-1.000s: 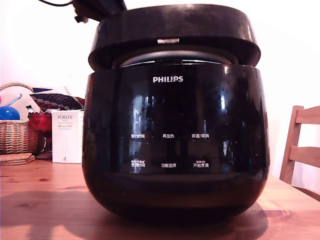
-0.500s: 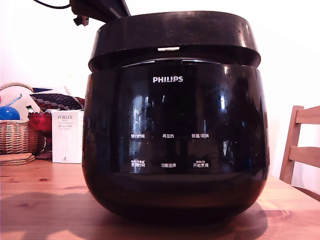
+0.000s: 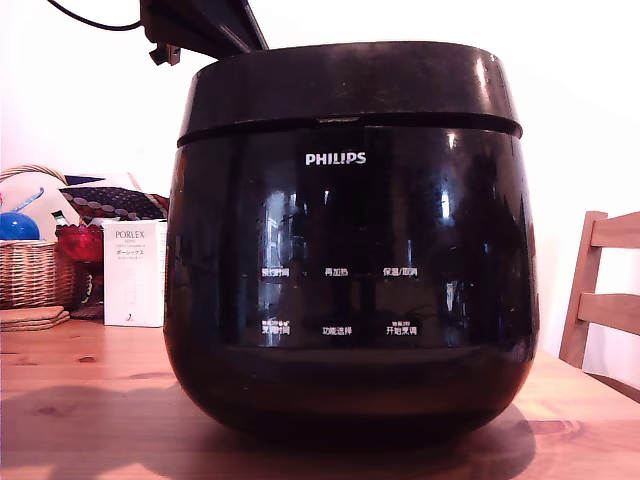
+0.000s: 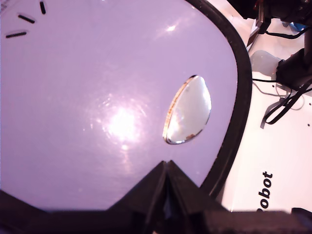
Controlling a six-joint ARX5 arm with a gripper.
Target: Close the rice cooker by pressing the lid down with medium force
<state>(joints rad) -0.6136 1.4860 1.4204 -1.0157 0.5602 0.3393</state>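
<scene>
The rice cooker [image 3: 350, 290] is a large glossy black pot with a white PHILIPS logo, filling the middle of the exterior view. Its lid [image 3: 350, 85] lies flat on the body with only a thin seam showing. In the wrist view the lid's top [image 4: 107, 97] is a shiny purple-looking surface with an oval silver button [image 4: 187, 109]. My gripper [image 4: 166, 168] rests on that surface with its fingertips together, shut and holding nothing. In the exterior view the arm [image 3: 200, 25] reaches over the lid's upper left.
A wooden table [image 3: 90, 400] carries the cooker. On the exterior view's left stand a wicker basket [image 3: 35, 270] and a white PORLEX box [image 3: 133, 272]. A wooden chair [image 3: 605, 300] is at the right. Cables [image 4: 285, 102] and a white surface lie beyond the lid.
The lid has come down from slightly ajar, with the silver inner rim showing, to flat on the body. The arm has lowered with it.
</scene>
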